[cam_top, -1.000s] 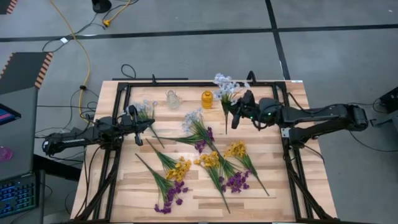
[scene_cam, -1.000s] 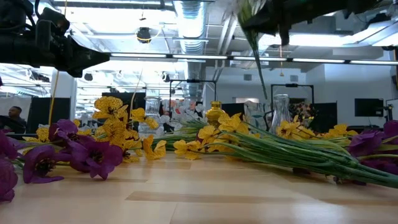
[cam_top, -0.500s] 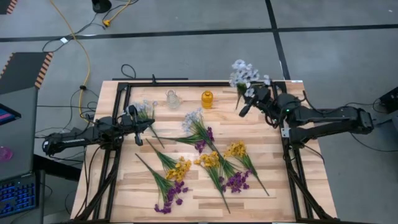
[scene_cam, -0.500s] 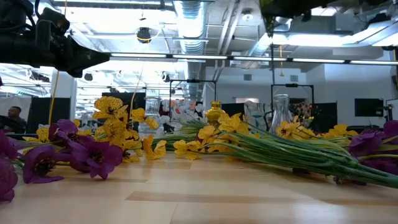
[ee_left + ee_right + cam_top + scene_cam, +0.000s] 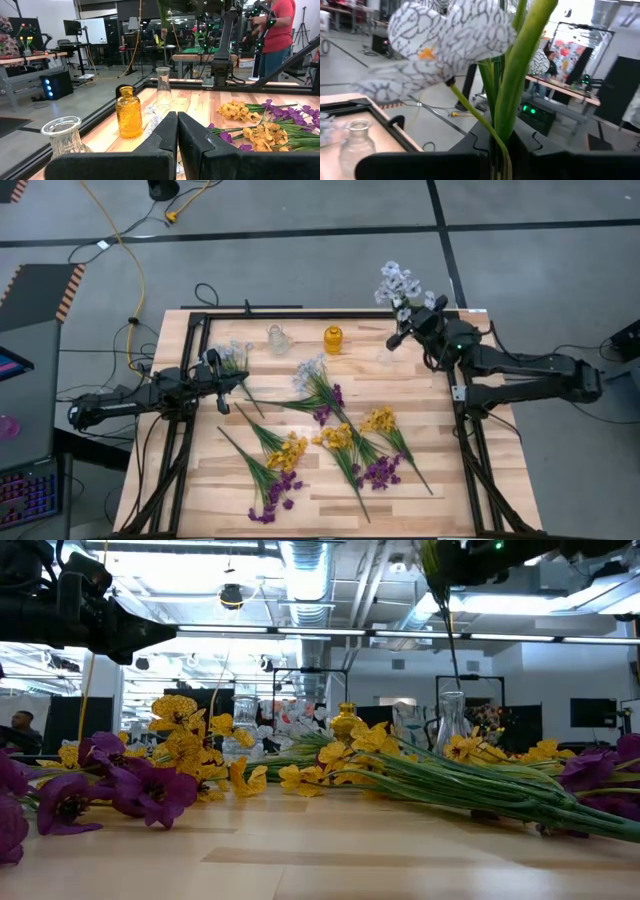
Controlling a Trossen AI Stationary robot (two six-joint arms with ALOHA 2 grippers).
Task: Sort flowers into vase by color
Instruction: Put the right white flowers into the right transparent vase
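Note:
My right gripper (image 5: 398,340) is shut on a pale bluish-white sprig (image 5: 403,285) at the table's far right. The sprig stands upright, and its stem's lower end (image 5: 458,680) hangs just above the mouth of a tall clear vase (image 5: 452,720). My left gripper (image 5: 232,380) is shut at the table's left, beside another pale sprig (image 5: 238,360) that lies on the table; whether they touch I cannot tell. Several yellow, purple and pale sprigs (image 5: 335,435) lie on their sides mid-table. My right gripper pinches the pale sprig's green stem (image 5: 504,120) between its two fingers (image 5: 530,145), below the blossoms. The fingers lie about level and across the stem. The sprig is lifted clear and upright, blossoms (image 5: 445,35) above the fingers, with the stem hanging below.
A squat clear vase (image 5: 277,338) and an amber vase (image 5: 333,339) stand near the far edge, left of the tall clear vase (image 5: 385,357). A black frame (image 5: 300,314) runs around the table. A person (image 5: 277,35) stands beyond the table.
My right gripper has risen and gone toward the table's far right corner with the pale sprig. The sprig has turned from slanting to upright, its blossoms now highest. Its stem's lower end has come over the tall clear vase.

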